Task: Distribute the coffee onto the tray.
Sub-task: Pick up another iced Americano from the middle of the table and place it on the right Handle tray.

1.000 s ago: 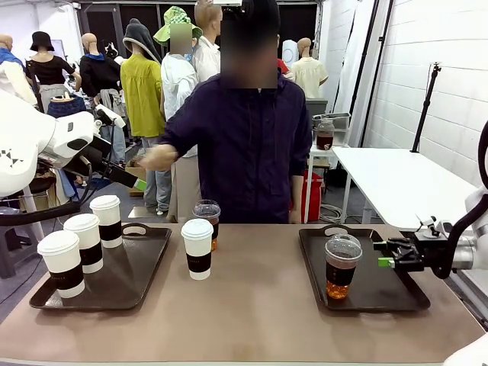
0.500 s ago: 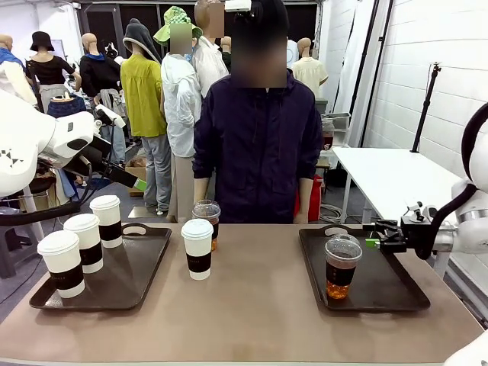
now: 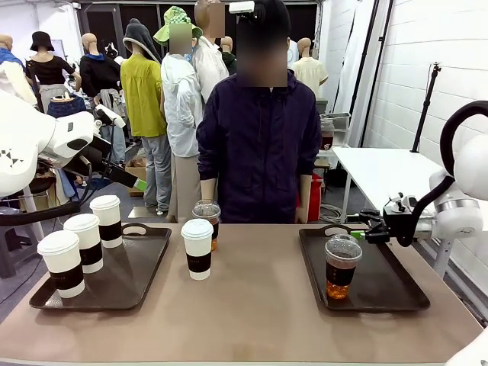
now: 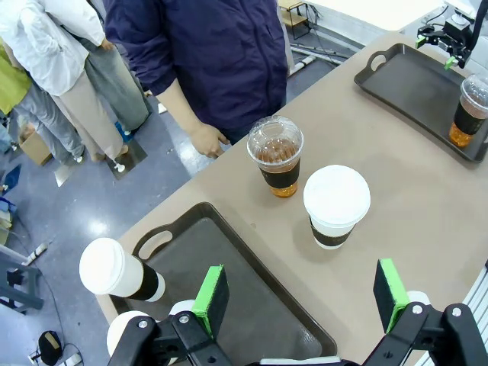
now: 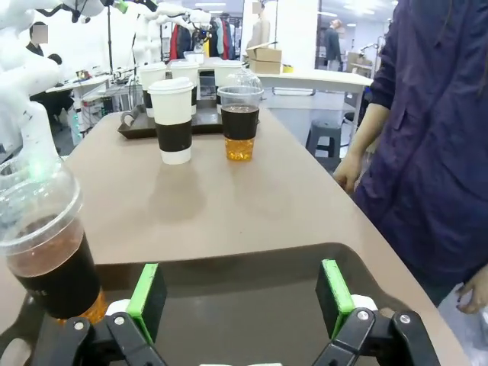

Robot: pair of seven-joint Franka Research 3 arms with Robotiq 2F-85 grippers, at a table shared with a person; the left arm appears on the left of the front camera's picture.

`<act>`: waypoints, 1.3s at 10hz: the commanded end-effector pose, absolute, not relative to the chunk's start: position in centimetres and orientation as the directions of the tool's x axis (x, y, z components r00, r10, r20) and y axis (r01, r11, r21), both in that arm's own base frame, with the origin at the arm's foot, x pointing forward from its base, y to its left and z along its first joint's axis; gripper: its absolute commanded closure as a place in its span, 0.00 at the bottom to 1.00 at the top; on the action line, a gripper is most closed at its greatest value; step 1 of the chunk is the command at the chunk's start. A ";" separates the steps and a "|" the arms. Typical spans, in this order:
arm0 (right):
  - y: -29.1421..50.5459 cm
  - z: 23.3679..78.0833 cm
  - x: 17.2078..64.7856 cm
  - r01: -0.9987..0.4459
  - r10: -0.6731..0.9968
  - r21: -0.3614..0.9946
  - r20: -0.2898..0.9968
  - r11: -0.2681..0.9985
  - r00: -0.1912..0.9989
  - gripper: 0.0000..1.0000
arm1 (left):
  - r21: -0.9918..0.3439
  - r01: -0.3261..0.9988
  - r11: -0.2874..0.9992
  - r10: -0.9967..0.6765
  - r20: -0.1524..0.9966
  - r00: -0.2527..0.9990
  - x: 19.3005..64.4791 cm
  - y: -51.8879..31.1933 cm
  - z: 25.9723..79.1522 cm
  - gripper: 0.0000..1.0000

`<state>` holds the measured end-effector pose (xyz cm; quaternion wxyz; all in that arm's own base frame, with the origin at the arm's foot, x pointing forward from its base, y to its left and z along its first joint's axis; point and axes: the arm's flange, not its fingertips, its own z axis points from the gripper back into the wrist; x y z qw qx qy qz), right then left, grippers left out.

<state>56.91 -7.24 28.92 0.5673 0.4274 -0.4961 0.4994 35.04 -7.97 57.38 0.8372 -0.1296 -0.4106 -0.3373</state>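
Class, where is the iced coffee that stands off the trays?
Front view: the iced coffee stands left of centre on the table, just behind the lone paper cup.

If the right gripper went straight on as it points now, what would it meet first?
Probably the clear dome-lidded cup of brown iced coffee on the table, dead ahead of the open right gripper; the white sleeved paper cup beside it sits slightly off line. Height unclear.

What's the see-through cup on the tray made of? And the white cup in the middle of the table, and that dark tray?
See-through cup: clear shiny plastic, it seems; the brown drink shows through. White cup: probably matte paper, with a smooth lid, likely plastic, and a dark brown sleeve, maybe card. Tray: dark, smooth, faintly glossy, probably plastic.
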 end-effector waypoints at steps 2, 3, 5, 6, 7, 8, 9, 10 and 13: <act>-7.2 28.9 56.9 -0.991 0.143 -0.010 0.990 0.136 0.009 0.00 | 0.053 0.674 0.737 -0.456 0.775 0.437 35.0 -7.9 57.4 0.00; -7.2 28.9 56.9 -0.991 0.143 -0.010 0.990 0.136 0.009 0.00 | 0.053 0.674 0.737 -0.456 0.775 0.437 35.0 -7.9 57.4 0.00; -7.2 28.9 56.9 -0.991 0.143 -0.010 0.990 0.136 0.009 0.00 | 0.053 0.674 0.737 -0.456 0.775 0.437 35.0 -7.9 57.4 0.00; -7.2 29.0 57.4 -0.991 0.144 0.001 0.989 0.135 0.020 0.00 | 0.053 0.674 0.737 -0.456 0.775 0.437 35.0 -7.9 57.4 0.00; -6.6 28.5 58.4 -0.990 0.111 0.004 0.994 0.142 0.020 0.00 | 0.053 0.674 0.737 -0.456 0.775 0.437 35.0 -7.9 57.4 0.00; -5.7 28.4 59.6 -0.993 0.102 0.010 0.995 0.122 0.022 0.00 | 0.053 0.674 0.737 -0.456 0.775 0.437 35.0 -7.9 57.4 0.00; -4.9 28.3 60.3 -0.995 0.109 0.010 0.994 0.102 0.021 0.00 | 0.053 0.674 0.737 -0.456 0.775 0.437 35.0 -7.9 57.4 0.00; -3.6 28.3 61.3 -0.997 0.105 0.004 0.994 0.073 0.012 0.00 | 0.053 0.674 0.737 -0.456 0.775 0.437 35.0 -7.9 57.4 0.00; 0.2 28.4 63.2 -1.000 0.098 0.002 0.995 0.025 0.004 0.00 | 0.053 0.674 0.737 -0.456 0.775 0.437 35.0 -7.9 57.4 0.00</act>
